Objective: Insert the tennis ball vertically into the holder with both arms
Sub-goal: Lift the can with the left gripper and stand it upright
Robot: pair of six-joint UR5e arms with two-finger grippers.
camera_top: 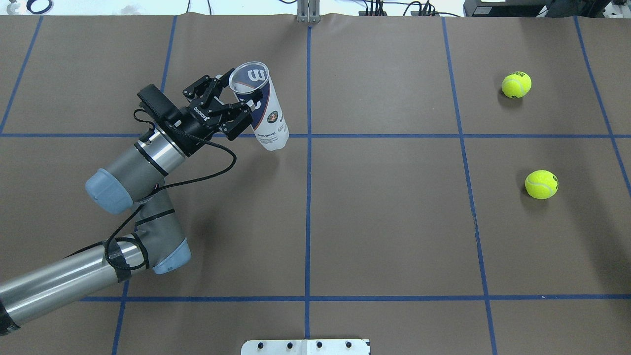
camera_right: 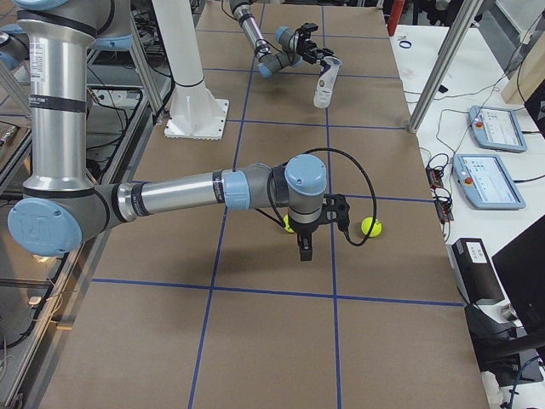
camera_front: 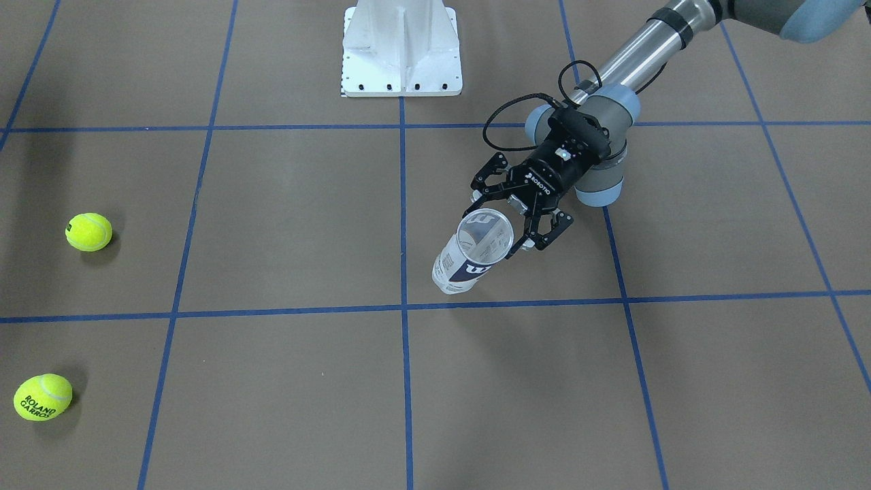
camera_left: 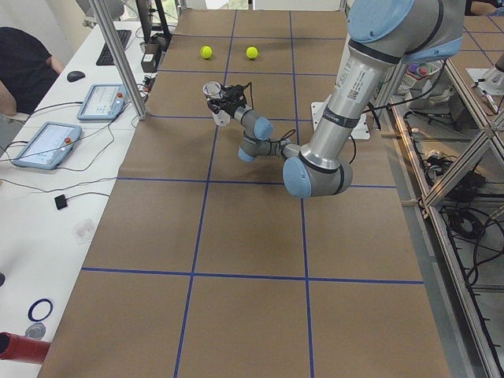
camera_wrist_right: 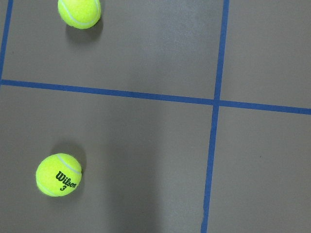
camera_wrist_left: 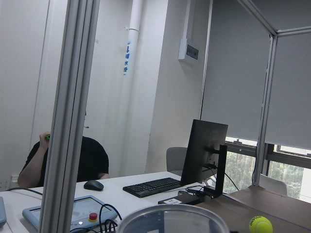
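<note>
The left hand [camera_top: 236,101] pinches the empty holder [camera_top: 266,118] upright; both balls [camera_top: 541,184] lie untouched near the right hand [camera_right: 305,247] (its grip: cannot tell).

Clear navy-labelled holder [camera_top: 263,116] upright (open, empty), well apart from two tennis balls [camera_top: 516,85] [camera_top: 541,184]

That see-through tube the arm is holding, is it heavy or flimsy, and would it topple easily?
Probably light: the holder is clear, thin-looking plastic and looks empty. It is likely a bit squashy near its open rim, where the left gripper clamps it. Tall and narrow, it would probably tip easily if nudged, then roll on its round side.
</note>
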